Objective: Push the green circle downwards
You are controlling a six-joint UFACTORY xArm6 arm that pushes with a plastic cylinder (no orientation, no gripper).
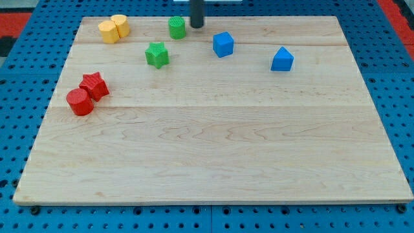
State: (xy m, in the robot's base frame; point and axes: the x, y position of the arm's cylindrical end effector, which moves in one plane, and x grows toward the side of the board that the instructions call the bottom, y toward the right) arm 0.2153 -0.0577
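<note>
Moving just right of ribbed green circle (176, 27), my tip (196, 26), wood-grain board (213, 155)

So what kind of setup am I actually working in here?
Likely a lab tabletop pushing rig: a wooden board on a blue perforated base, with small coloured blocks such as the green circle. My tip is just to that circle's right in the view.
</note>
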